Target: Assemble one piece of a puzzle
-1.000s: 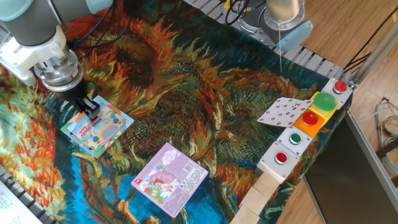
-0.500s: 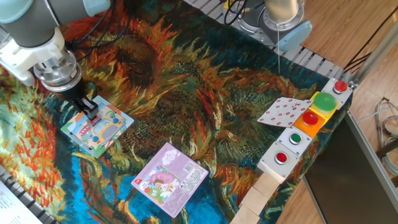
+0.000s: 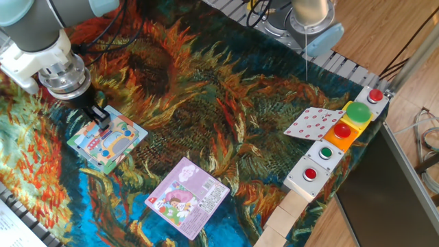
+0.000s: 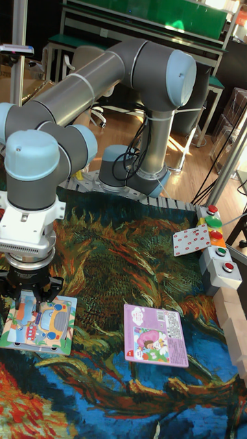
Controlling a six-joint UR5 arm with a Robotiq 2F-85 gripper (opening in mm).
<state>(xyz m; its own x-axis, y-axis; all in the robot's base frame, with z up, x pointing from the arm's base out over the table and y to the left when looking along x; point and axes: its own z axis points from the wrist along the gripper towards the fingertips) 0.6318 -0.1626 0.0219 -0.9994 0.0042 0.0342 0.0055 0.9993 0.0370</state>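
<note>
The gripper (image 3: 100,121) is lowered onto the puzzle (image 3: 110,140) near the cloth's (image 3: 226,89) left edge, fingers narrow, the piece hidden beneath, while a purple-pink card (image 3: 187,195) and a red-and-white card (image 3: 312,123) lie well apart rightward.

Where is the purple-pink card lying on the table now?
In the fixed view the purple-pink card lies flat near the front edge of the painted cloth, to the right of the bus puzzle and apart from it.

Two high cameras (same side) share the table (image 3: 226,116).
</note>
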